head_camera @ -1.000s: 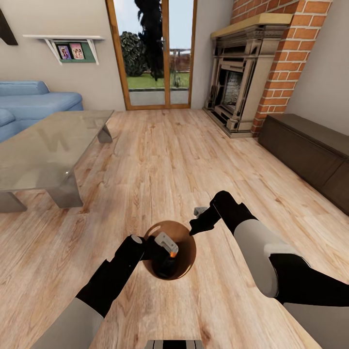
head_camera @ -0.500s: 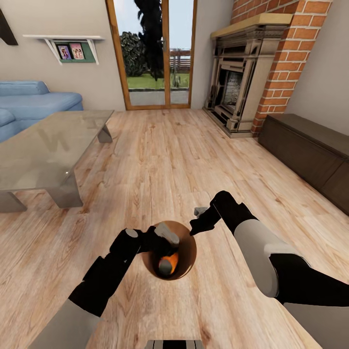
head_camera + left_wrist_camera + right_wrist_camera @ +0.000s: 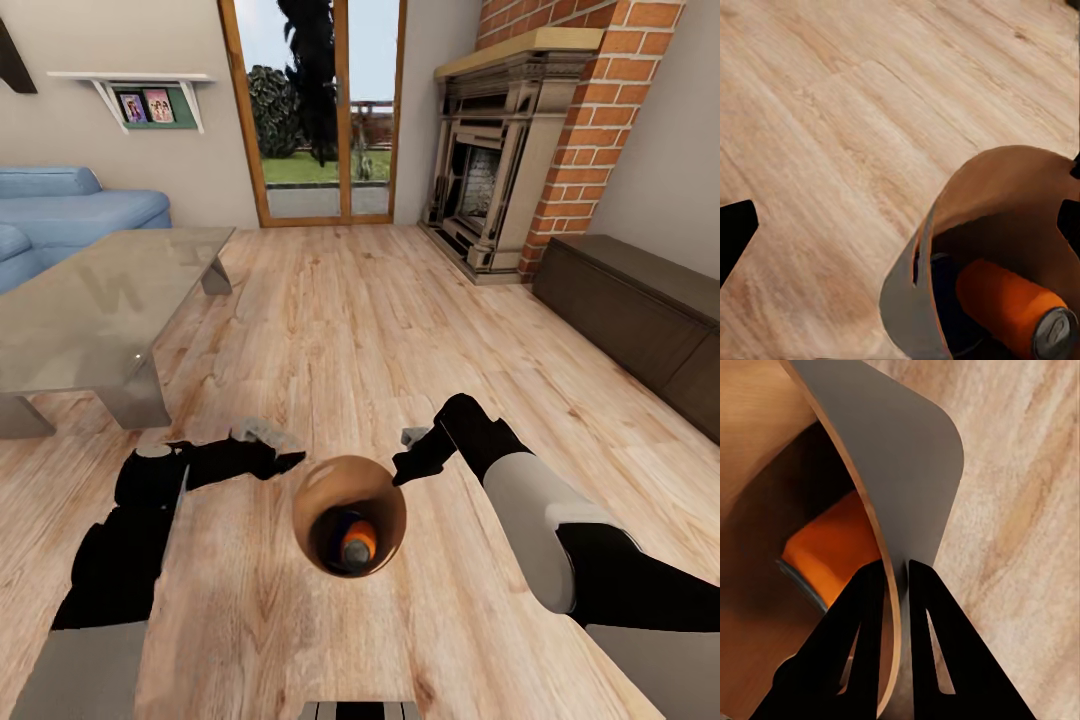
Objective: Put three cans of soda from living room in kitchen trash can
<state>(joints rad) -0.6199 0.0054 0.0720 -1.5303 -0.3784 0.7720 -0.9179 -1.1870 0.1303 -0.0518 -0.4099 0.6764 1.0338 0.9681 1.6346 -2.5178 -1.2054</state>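
The trash can [image 3: 349,515] stands on the wood floor [image 3: 400,320] of the living room. It appears rigid and light; grip it at the rim. The right gripper [image 3: 894,585] is clamped on the rim wall. The left gripper [image 3: 270,450] hangs just beside the can, empty, fingers apart. An orange soda can [image 3: 1009,304] lies inside: smooth, thin-walled, probably easily dented.

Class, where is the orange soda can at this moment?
In the head view, the orange soda can lies inside the brown bin on the wood floor, low and central between both arms; the right gripper pinches the bin's rim.
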